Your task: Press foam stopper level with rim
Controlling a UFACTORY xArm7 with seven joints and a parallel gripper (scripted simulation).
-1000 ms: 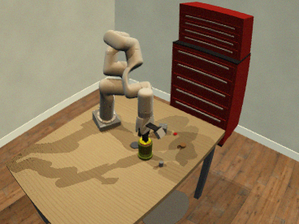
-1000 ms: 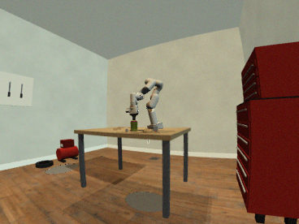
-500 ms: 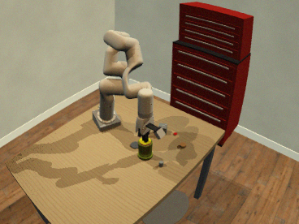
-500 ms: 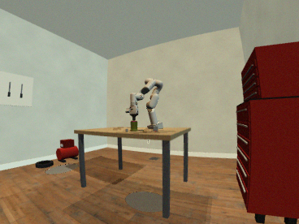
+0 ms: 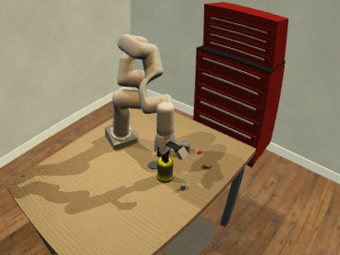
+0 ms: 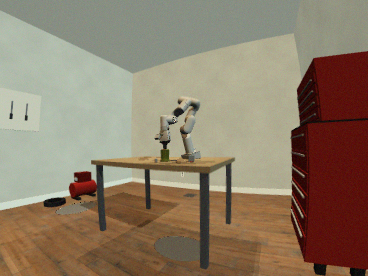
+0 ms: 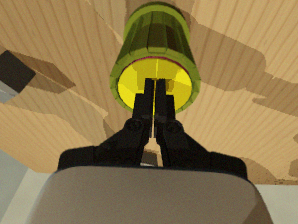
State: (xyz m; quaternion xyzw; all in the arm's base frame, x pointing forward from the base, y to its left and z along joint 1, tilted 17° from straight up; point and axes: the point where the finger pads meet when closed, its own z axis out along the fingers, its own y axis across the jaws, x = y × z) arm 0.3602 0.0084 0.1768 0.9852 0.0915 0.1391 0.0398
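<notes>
One thing matters here: the gripper (image 7: 154, 87) is sitting straight above the foam stopper (image 7: 177, 89), fingers pinched together with nothing between them, tips pointing down the jar's vertical axis. From the wrist view the tips are looking like they're on the yellow foam, just inside the rim; how deep, can't tell. The jar (image 5: 164, 170) is standing upright on the table (image 5: 69, 171), just in front of the arm's base (image 5: 111, 139). Around the jar: a dark disc (image 5: 152, 164) just beside it, a small grey cylinder (image 5: 183, 187) near, a red bit (image 5: 199, 151) and brown piece (image 5: 208, 165) further off. Nothing's blocking the push.

Beige rounded arm (image 5: 139, 74), black gripper (image 7: 155, 97), grey base (image 5: 112, 139).
</notes>
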